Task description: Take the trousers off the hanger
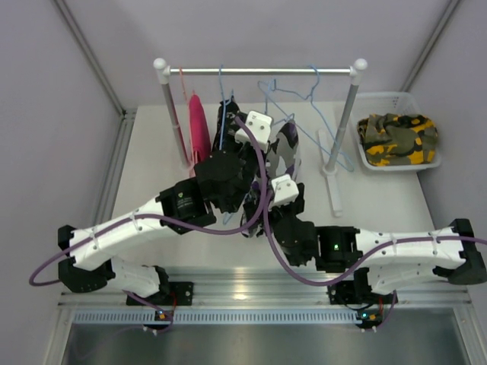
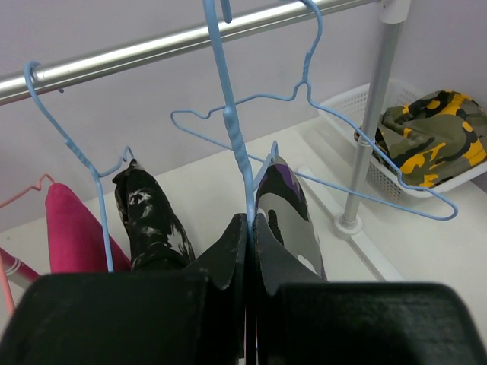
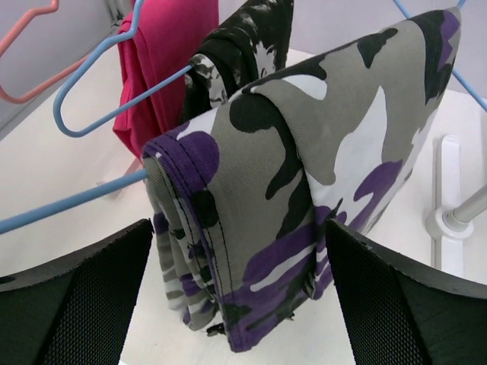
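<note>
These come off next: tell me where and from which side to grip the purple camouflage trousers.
Probably the hanging folded layers of the purple camouflage trousers, below the blue hanger bar, from the near side: they droop thick between the open right fingers.

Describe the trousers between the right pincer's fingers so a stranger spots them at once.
Find the silver rail at the back. Of three pairs hanging there, the camouflage pair is rightmost, folded over a blue hanger. Its purple, white and black patches set it apart from the pink pair and the white-printed black pair.
</note>
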Robot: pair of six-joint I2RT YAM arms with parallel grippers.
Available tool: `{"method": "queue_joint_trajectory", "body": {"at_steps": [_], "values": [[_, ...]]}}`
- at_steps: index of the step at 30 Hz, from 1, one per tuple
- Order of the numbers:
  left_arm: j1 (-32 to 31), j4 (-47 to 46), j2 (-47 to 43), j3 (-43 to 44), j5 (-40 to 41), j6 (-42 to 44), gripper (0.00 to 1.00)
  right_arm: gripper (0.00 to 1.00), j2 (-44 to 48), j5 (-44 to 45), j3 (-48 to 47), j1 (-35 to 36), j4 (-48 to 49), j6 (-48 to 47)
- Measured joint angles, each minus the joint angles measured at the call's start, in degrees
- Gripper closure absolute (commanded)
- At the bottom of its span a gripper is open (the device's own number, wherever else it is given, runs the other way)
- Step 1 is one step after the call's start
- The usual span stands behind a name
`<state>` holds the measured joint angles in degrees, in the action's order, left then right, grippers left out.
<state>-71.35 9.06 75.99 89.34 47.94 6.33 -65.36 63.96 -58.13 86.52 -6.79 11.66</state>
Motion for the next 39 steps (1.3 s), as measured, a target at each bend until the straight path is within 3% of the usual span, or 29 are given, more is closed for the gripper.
{"method": "queue_joint_trajectory", "body": {"at_steps": [23, 26, 33, 39], "values": [[-1.6, -0.5, 0.6, -0.3, 1.0, 1.3, 1.0, 0.07, 2.6, 2.6, 1.5, -0.2, 1.4, -1.0], [-2.0, -0.5, 0.6, -0.3, 1.0, 1.4, 1.0, 0.12, 2.6, 3.0, 2.2, -0.3, 1.5, -0.6], [-3.0, -0.6, 0.6, -0.3, 1.2, 1.4, 1.0, 0.35, 2.6, 4.8, 2.6, -0.3, 2.3, -0.3], [-3.7, -2.1, 0.6, -0.9, 1.3, 1.6, 1.0, 0.44, 2.6, 6.3, 2.7, -0.3, 3.0, -1.2]]}}
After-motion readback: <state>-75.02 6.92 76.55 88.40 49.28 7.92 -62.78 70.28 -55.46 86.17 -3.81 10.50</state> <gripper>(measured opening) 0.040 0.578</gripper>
